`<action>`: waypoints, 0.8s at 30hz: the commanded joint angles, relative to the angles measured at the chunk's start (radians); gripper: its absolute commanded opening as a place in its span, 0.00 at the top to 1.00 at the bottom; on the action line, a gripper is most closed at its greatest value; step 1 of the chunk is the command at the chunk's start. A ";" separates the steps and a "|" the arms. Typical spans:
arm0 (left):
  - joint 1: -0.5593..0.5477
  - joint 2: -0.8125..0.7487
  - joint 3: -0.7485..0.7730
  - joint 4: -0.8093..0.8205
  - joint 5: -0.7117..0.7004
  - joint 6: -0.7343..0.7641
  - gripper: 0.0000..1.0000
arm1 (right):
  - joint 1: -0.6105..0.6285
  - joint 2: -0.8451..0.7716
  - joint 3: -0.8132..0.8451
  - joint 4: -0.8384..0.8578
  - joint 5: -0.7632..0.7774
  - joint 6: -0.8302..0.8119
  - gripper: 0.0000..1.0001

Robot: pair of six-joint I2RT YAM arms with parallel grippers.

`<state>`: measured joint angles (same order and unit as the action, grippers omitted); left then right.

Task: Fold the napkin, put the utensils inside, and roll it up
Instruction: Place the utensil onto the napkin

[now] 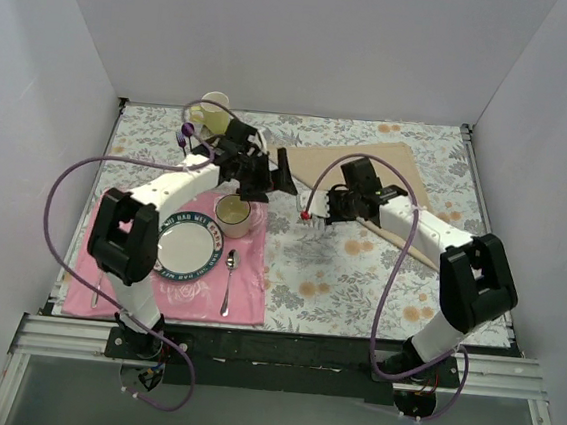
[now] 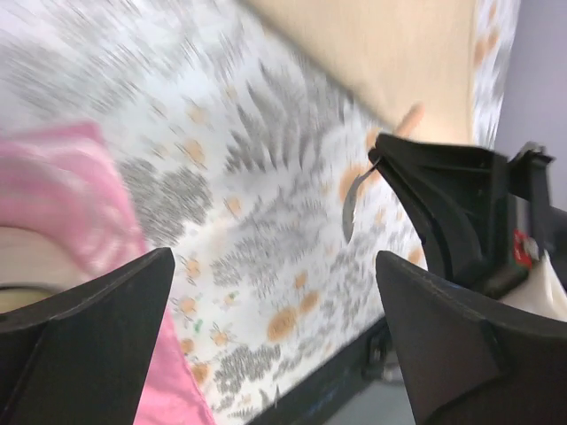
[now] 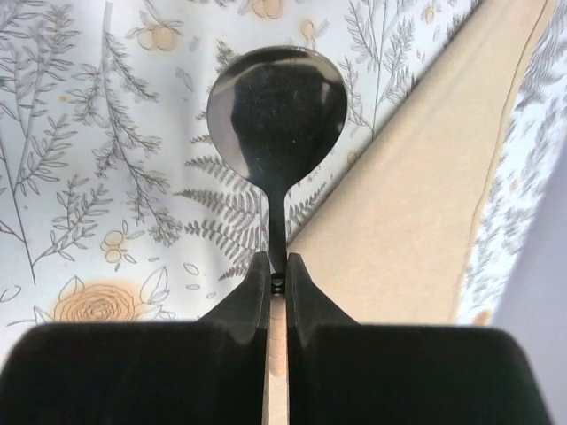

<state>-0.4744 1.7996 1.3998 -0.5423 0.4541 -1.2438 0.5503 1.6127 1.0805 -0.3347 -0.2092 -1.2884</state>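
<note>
Pinching the glossy round-bowled spoon (image 3: 276, 115): right end effector (image 3: 277, 266) — left end effector (image 2: 275, 266) gapes empty.

Cup (image 1: 234, 214) and right pincer (image 1: 315, 217) crowd centre — nearer tablecloth (image 1: 357, 280) open.

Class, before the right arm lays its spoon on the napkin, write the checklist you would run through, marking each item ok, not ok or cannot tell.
1. Right jaws shut on the spoon: ok.
2. Spoon bowl over the napkin: not ok, it hangs over the tablecloth.
3. Napkin folded: cannot tell.
4. Left jaws open and empty: ok.
5. All utensils gathered: not ok, second spoon lies on the placemat.
</note>
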 commanded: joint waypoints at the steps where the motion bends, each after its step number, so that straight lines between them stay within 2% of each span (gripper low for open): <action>1: 0.069 -0.209 -0.038 0.126 -0.218 -0.075 0.02 | -0.098 0.128 0.229 -0.185 -0.059 0.274 0.99; 7: 0.079 -0.243 -0.062 0.156 -0.223 -0.066 0.02 | -0.180 0.370 0.505 -0.423 -0.028 0.480 0.99; 10: 0.079 -0.235 -0.076 0.172 -0.192 -0.072 0.02 | -0.219 0.430 0.533 -0.458 -0.025 0.509 0.99; 14: 0.080 -0.224 -0.094 0.203 -0.150 -0.086 0.02 | -0.242 0.447 0.527 -0.425 0.010 0.518 0.99; 17: 0.079 -0.210 -0.096 0.209 -0.132 -0.089 0.02 | -0.257 0.498 0.591 -0.489 -0.013 0.529 0.99; 24: 0.079 -0.195 -0.091 0.217 -0.112 -0.086 0.02 | -0.257 0.535 0.634 -0.494 -0.019 0.567 0.99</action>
<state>-0.3950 1.6123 1.3022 -0.3542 0.3164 -1.3304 0.2947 2.1315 1.6554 -0.7883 -0.2047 -0.7666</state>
